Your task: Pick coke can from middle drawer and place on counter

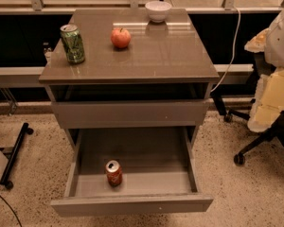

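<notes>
Overhead, the camera view took in a grey cabinet with its middle drawer (146, 152) pulled fully out toward the lens. The coke can (114, 172) stood upright on the drawer's grey floor, near the front panel and slightly left of centre, touching neither side wall. Its red body and silver top showed, but no lettering on it could be read.

On the glossy grey-brown bench (165, 56) above, a green can (73, 43) stood upright near the left edge. It carried a dark printed pattern, and no brand name was legible. A red apple (120, 38) sat to the right of it, well apart, and a white bowl (158, 11) rested at the far edge, behind the apple. Between the bench and the open drawer ran a flat grey drawer front (130, 113), with a dark gap just under the bench top.

The gripper was at the right edge of the frame, its fingers wide apart; nothing touched the coke can.

To the right of the cabinet stood an office chair (270, 122) on the speckled floor (236, 193), and a white cable (234, 41) hung down behind the bench's right corner. A black wheeled bar (15, 152) lay on the floor at left.
</notes>
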